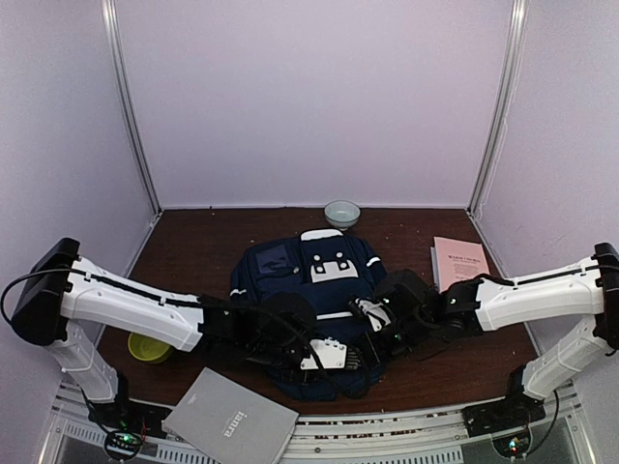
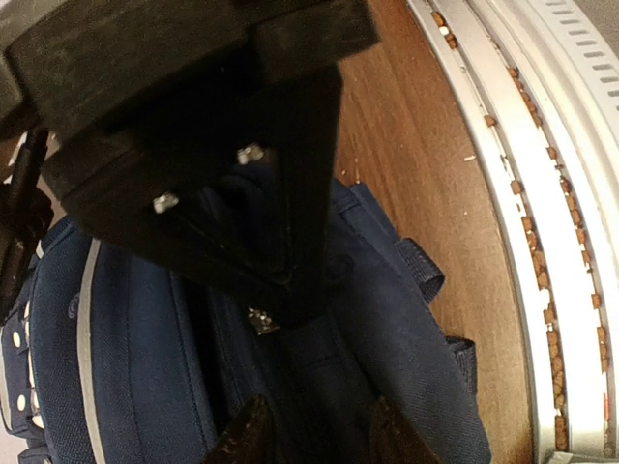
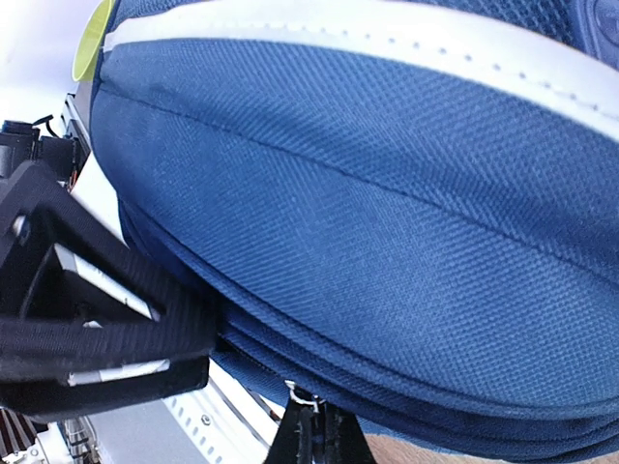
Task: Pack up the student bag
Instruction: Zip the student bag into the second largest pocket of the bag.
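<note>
Right wrist view: your right gripper (image 3: 311, 437) is pinched shut on the small zip pull (image 3: 302, 396) of the big navy blue fabric backpack (image 3: 387, 242) (flat on the brown wooden table (image 1: 193, 242)), likely steadying it for your half-open left gripper (image 2: 324, 435) close over it.

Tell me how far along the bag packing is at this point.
Nothing looks packed: the grey notebook, pink booklet, yellow-green bowl and pale bowl sit outside the backpack. In hand: the right gripper is shut at its zip seam, the left gripper open over it. Left: unzipping and loading it.
</note>
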`<state>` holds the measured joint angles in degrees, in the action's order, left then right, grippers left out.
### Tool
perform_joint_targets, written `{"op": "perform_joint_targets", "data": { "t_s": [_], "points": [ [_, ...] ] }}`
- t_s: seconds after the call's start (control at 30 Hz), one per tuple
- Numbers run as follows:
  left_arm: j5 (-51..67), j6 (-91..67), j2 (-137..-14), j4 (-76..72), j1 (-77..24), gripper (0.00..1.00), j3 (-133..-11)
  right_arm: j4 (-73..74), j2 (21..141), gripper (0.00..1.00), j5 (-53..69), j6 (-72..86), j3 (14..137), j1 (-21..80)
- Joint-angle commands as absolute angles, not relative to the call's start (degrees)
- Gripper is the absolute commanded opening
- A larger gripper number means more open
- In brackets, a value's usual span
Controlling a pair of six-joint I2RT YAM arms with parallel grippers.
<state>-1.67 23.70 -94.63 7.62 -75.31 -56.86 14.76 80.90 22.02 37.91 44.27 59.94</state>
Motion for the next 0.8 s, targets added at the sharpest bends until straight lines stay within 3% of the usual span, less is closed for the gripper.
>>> {"op": "perform_joint_targets", "data": {
  "t_s": [0.0, 0.37, 0.67, 0.77],
  "points": [
    [-3.44, 24.89, -94.30, 5.63, -77.16, 0.36, -57.22, 13.91, 80.32, 0.00, 20.53, 38.26, 43.58, 58.84],
    [-15.61, 24.27, -97.88, 4.85, -77.17, 0.38, -58.10, 13.64, 79.99, 0.00, 20.67, 38.31, 43.16, 58.73],
    [-10.14, 24.18, -91.05, -0.68, -77.17, 0.42, -54.32, 13.58, 79.96, 0.00, 20.14, 38.49, 42.28, 58.73],
    [-10.70, 24.43, -93.69, 2.67, -77.17, 0.35, -56.25, 13.42, 79.77, 0.00, 20.00, 38.63, 42.37, 58.72]
  ]
}}
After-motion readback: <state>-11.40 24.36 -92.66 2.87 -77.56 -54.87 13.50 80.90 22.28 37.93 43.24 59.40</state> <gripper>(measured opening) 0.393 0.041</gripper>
